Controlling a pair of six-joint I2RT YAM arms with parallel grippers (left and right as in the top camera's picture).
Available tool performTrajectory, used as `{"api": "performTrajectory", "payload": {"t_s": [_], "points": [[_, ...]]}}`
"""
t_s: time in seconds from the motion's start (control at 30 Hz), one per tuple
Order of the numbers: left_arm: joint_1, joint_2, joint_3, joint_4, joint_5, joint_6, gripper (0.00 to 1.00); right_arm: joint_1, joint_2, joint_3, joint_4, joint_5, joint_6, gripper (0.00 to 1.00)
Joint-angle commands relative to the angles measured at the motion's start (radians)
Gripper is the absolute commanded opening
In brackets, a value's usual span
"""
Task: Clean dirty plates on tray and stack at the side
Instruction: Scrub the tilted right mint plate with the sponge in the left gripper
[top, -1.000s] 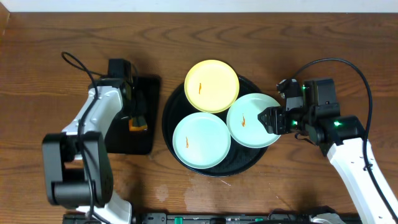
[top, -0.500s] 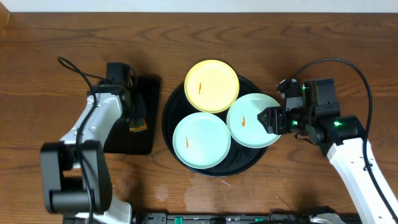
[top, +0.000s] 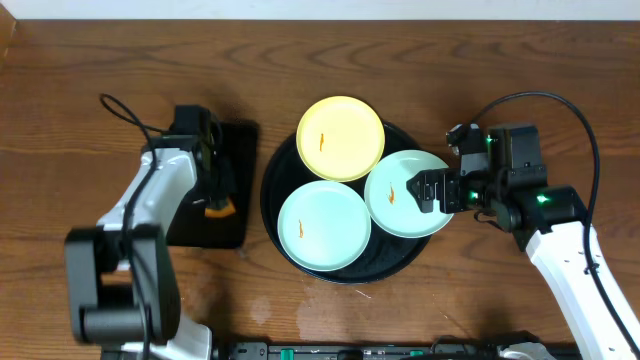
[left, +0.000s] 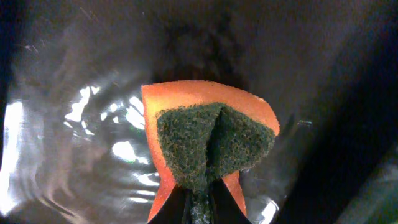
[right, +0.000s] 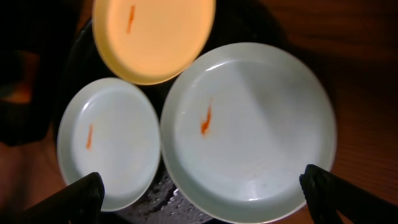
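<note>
Our left fingers (left: 176, 211) pinch the folded orange-and-green scouring sponge (left: 211, 140), ready for wiping, apparently above the narrow black rectangular tray (top: 240, 225). Our right fingers (right: 81, 194) stand wide astride the light mint round plate (right: 261, 143) at three o'clock on the large glossy black round tray (top: 270, 185), its centre streaked orange.

The left arm (top: 152, 195) and the right arm (top: 578, 262) shared one build: a smooth white shell over the long link, with matte black housings at the joints. At the left arm's shoulder sat a stout black cylinder (top: 110, 285). A thin black cable (top: 128, 108) looped off the left wrist, and a thicker cable (top: 545, 96) arched over the right. Small green lights (top: 541, 199) shone on the right wrist block. The left hand (top: 216, 192) and the right hand (top: 428, 190) were black, and the right's fingers (right: 81, 194) were blunt and dark.
</note>
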Motion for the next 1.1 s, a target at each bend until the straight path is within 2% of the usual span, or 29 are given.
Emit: {"api": "performTrajectory", "payload": {"t_s": [0.0, 0.03, 0.1, 0.17, 0.37, 0.47, 0.5, 0.63, 0.7, 0.77, 0.9, 1.03, 1.07], "points": [[-0.010, -0.117, 0.061, -0.012, 0.011, 0.018, 0.08, 0.005, 0.008, 0.014, 0.005, 0.089, 0.053, 0.99], [-0.013, -0.137, 0.061, -0.021, 0.012, 0.017, 0.07, 0.005, 0.015, 0.014, 0.005, 0.097, 0.057, 0.99], [-0.023, -0.169, 0.061, -0.038, 0.043, 0.017, 0.08, 0.002, 0.034, 0.014, 0.000, 0.128, 0.086, 0.91], [-0.041, -0.193, 0.061, -0.037, 0.101, 0.017, 0.07, -0.009, 0.062, 0.014, 0.000, 0.164, 0.122, 0.73], [-0.165, -0.224, 0.061, 0.006, 0.205, -0.061, 0.07, -0.079, 0.197, 0.014, 0.044, 0.159, 0.124, 0.49], [-0.258, -0.216, 0.061, 0.049, 0.204, -0.090, 0.07, -0.131, 0.259, 0.014, 0.064, 0.148, 0.066, 0.27], [-0.285, -0.212, 0.061, 0.067, 0.204, -0.093, 0.07, -0.147, 0.271, 0.014, 0.075, 0.128, 0.032, 0.27], [-0.389, -0.200, 0.061, 0.147, 0.204, -0.135, 0.08, -0.188, 0.322, 0.013, 0.068, -0.015, -0.090, 0.39], [-0.433, -0.190, 0.061, 0.183, 0.204, -0.152, 0.07, -0.190, 0.353, 0.013, 0.056, -0.044, -0.114, 0.41], [-0.473, -0.174, 0.061, 0.224, 0.204, -0.174, 0.07, -0.190, 0.385, 0.013, 0.074, -0.044, -0.114, 0.33], [-0.549, -0.116, 0.061, 0.305, 0.205, -0.234, 0.08, -0.190, 0.429, 0.013, 0.129, -0.063, -0.095, 0.22], [-0.623, -0.046, 0.061, 0.377, 0.237, -0.282, 0.07, -0.189, 0.448, 0.013, 0.126, -0.062, -0.095, 0.01], [-0.640, -0.031, 0.061, 0.394, 0.246, -0.299, 0.08, -0.189, 0.448, 0.013, 0.125, -0.062, -0.095, 0.01]]}}
